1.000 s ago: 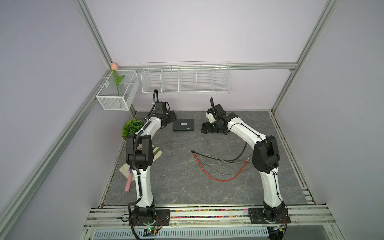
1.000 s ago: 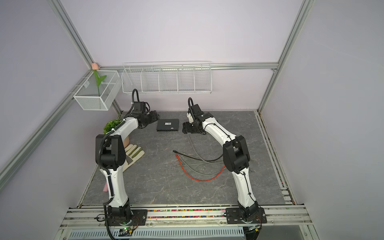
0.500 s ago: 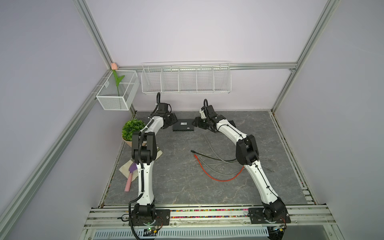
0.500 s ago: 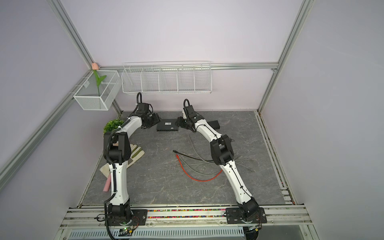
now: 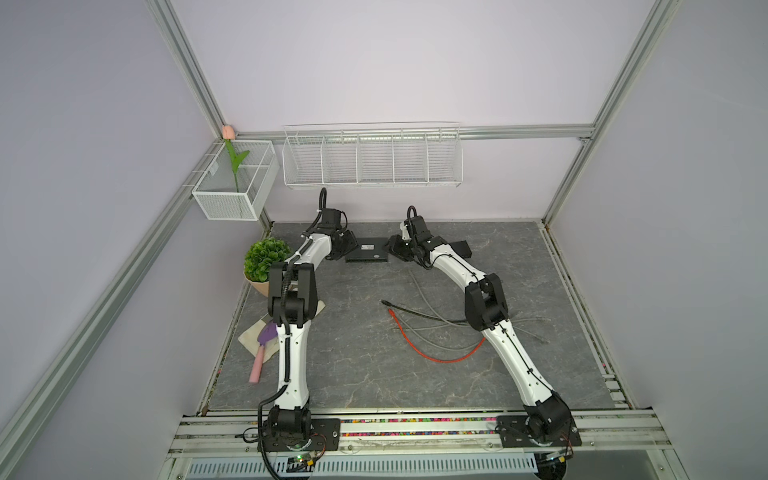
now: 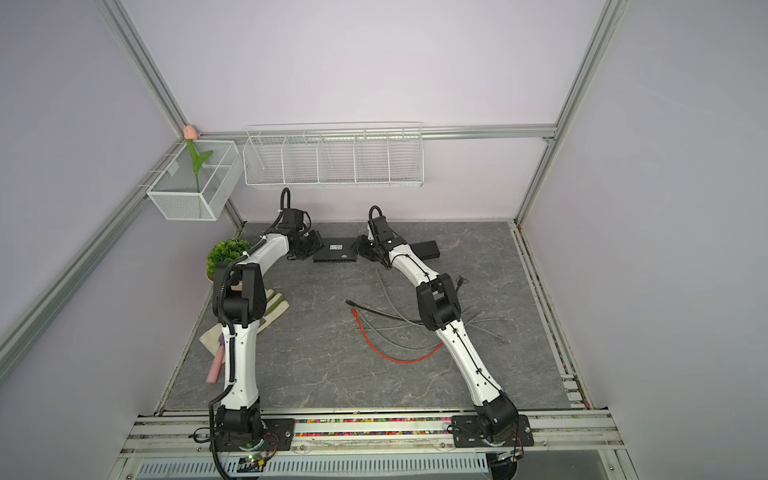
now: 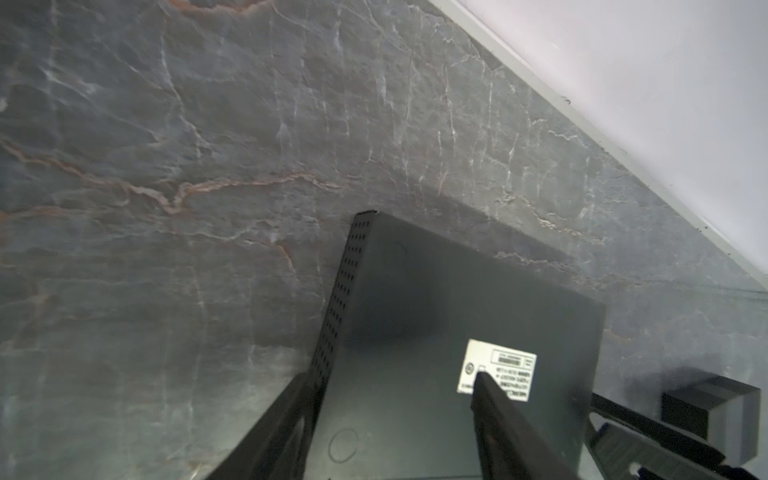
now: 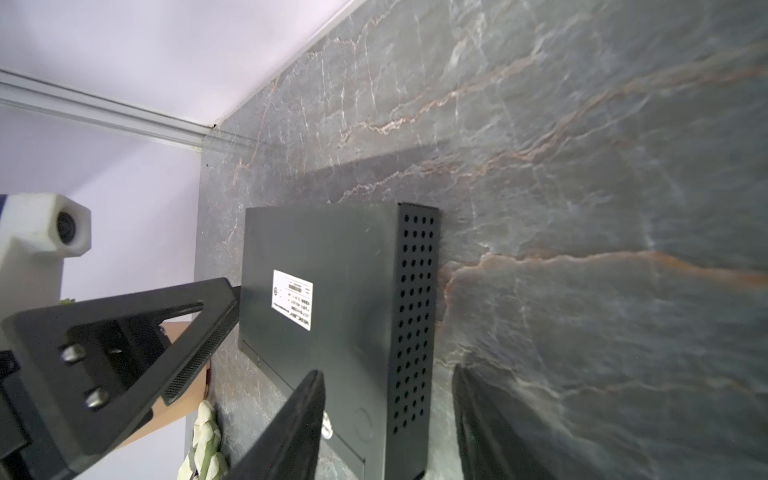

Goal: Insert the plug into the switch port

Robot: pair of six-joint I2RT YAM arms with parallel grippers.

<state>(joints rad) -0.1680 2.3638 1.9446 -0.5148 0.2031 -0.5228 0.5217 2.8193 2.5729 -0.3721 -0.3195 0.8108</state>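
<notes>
Network switch (image 5: 366, 252) ports hidden. Left tool (image 7: 395, 378), right tool (image 8: 386, 372) now astride its ends; jaws apart, narrower than earlier.

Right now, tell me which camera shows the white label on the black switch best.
The right wrist view: the label lies whole and unobstructed on the switch. In the left wrist view a finger of the left gripper covers part of it. In both top views it is a tiny pale speck.

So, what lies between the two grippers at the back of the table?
The black switch lies flat between the left gripper and the right gripper, one at each short end. Both top views show it.
</notes>
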